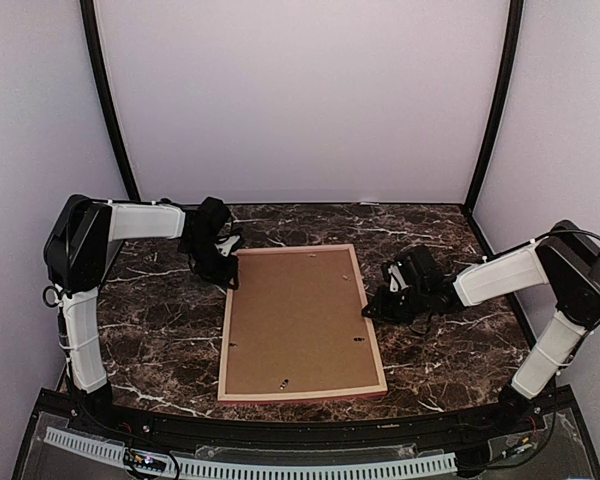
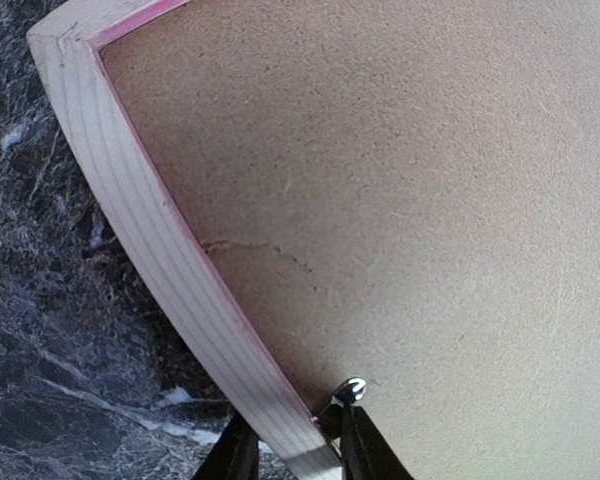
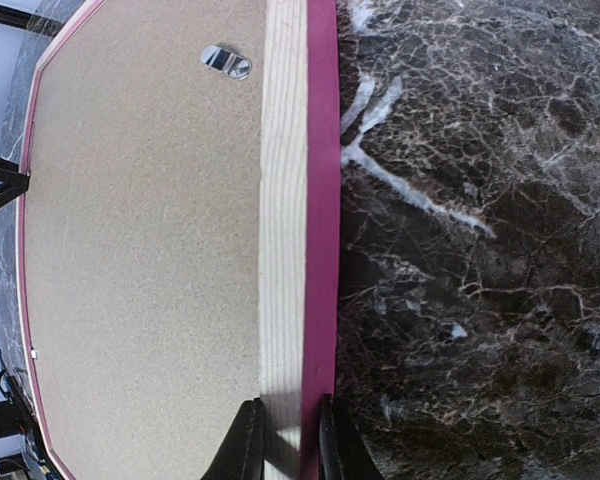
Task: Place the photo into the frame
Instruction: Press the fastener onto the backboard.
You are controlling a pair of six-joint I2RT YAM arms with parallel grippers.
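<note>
The frame (image 1: pixel 300 395) lies face down on the marble table, its pale wood back up and pink at its edges. A plain brown backing board (image 1: pixel 300 320) fills its opening. The photo is hidden. My left gripper (image 1: pixel 230 272) is at the frame's far left corner. In the left wrist view its jaws (image 2: pixel 295 450) straddle the left rail (image 2: pixel 150 230), beside a metal tab (image 2: pixel 351 388), with a sliver of table showing by the outer finger. My right gripper (image 1: pixel 372 308) pinches the right rail (image 3: pixel 285 200), its fingers (image 3: pixel 285 445) tight on both sides.
Dark marble tabletop (image 1: pixel 160 320) surrounds the frame on every side. Pale walls and two black poles (image 1: pixel 110 110) close off the back. Small metal tabs (image 3: pixel 226 62) sit along the backing board's edges. A perforated rail (image 1: pixel 280 468) runs along the near edge.
</note>
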